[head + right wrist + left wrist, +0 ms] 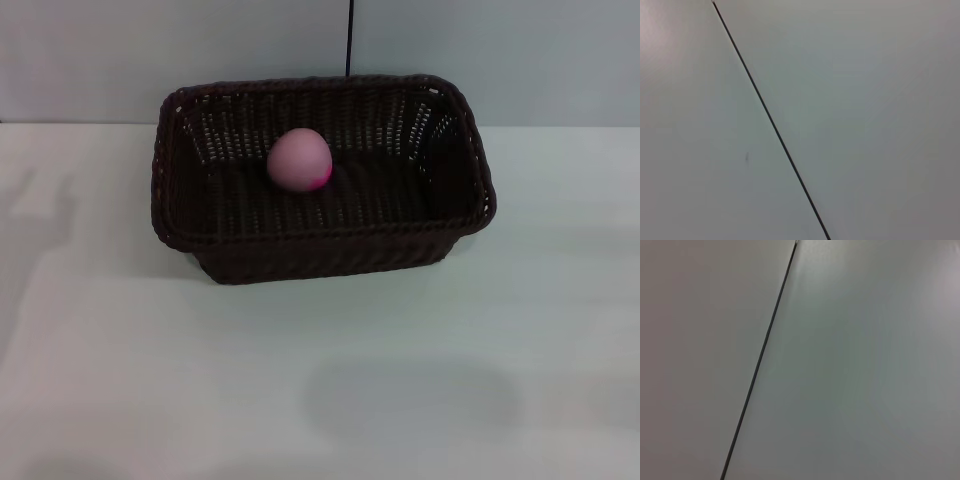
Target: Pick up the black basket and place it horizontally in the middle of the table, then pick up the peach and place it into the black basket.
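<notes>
The black basket (322,240), a large rectangular woven wicker basket in very dark brown-black with rounded corners and a braided rim, sits upright in the upper middle of the head view, its long side running across the frame. It rests on the plain flat white table (320,380), close to the table's far edge. The peach (299,160), a small round pink toy with a deeper pink patch at its lower right, lies inside the basket on its floor, toward the back wall and a little left of centre. Neither gripper appears in any view, so how their fingers stand cannot be told. Both wrist views show only pale flat surfaces crossed by a thin dark line (760,362).
</notes>
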